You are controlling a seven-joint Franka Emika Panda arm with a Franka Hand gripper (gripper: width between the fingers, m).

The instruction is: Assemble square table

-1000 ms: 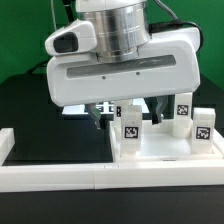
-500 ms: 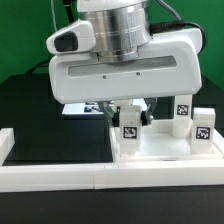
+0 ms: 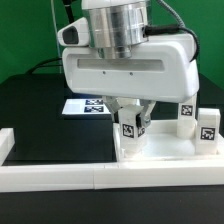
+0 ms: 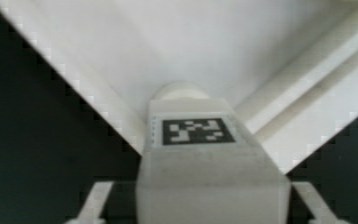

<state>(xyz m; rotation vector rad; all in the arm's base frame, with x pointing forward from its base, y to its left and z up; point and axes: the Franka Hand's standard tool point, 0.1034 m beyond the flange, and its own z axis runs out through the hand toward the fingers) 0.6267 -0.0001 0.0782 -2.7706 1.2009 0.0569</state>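
The white square table top [image 3: 165, 150] lies at the exterior view's right, against the front wall. A short white tagged leg [image 3: 129, 128] stands upright near its left corner. My gripper [image 3: 131, 112] is lowered over this leg, one finger on each side. In the wrist view the leg [image 4: 199, 150] sits between my fingertips [image 4: 103, 200]. The gripper [image 4: 202, 203] is closed on the leg. Two more tagged legs [image 3: 185, 113] [image 3: 207, 128] stand at the right of the top. The fourth leg is hidden.
The long white border wall [image 3: 60, 176] runs along the front, with a short return at the left [image 3: 5, 140]. The marker board [image 3: 85, 105] lies on the black table behind my hand. The table top's raised rim [image 4: 309, 75] shows in the wrist view.
My hand has stayed centred over the leg. The leg has turned with my gripper, and the table top has shifted slightly right.
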